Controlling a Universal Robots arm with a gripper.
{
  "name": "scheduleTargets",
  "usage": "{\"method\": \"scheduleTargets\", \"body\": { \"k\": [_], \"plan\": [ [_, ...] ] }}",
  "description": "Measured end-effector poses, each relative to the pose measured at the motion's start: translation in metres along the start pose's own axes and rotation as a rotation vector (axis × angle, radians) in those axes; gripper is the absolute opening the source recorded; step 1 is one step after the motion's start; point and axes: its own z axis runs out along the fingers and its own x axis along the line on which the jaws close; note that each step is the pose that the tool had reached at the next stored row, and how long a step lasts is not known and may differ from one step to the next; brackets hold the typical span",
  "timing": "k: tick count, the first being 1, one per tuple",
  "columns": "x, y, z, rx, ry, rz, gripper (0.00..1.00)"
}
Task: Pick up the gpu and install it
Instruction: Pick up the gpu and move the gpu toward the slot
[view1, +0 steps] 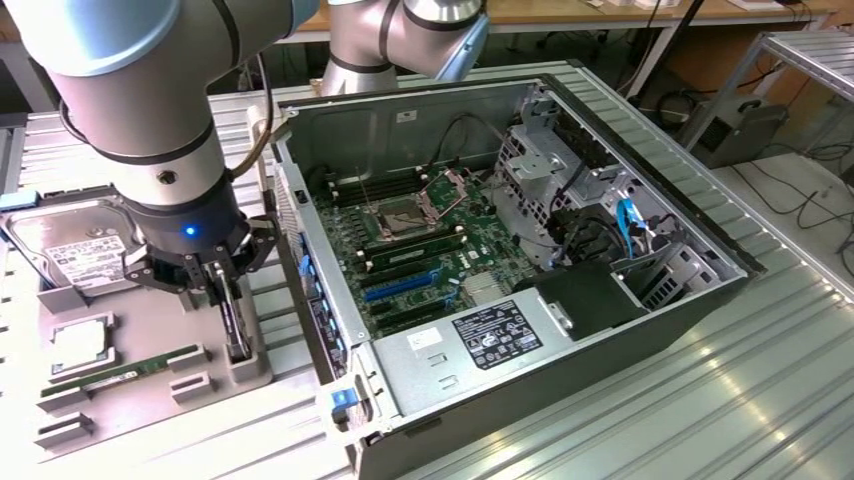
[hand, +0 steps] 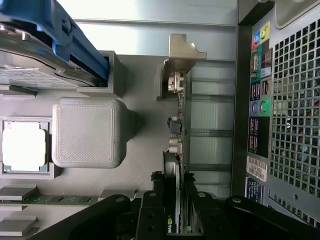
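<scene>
One gpu (view1: 236, 320), one hard drive (view1: 80, 250), one processor chip (view1: 80, 340), one computer case (view1: 387, 125).

Metal table (view1: 774, 400) with PC case (view1: 561, 395), parts tray (view1: 134, 318)

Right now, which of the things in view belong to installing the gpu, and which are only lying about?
For the job:
gpu, standing on edge in the grey holder
gripper, down over it
open computer case

Lying about:
hard drive
processor chip
green memory stick
</scene>
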Motion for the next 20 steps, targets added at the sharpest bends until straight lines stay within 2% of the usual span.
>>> {"method": "scheduleTargets", "body": {
  "k": [7, 14, 20],
  "plan": [
    [0.0, -0.0002, -0.0016, 0.0, 0.0, 0.0, 0.26],
    [-0.001, -0.0005, -0.0284, -0.0029, 0.0003, -0.01, 0.26],
    [-0.002, -0.0023, -0.0577, -0.0107, 0.0002, -0.013, 0.26]
  ]
}}
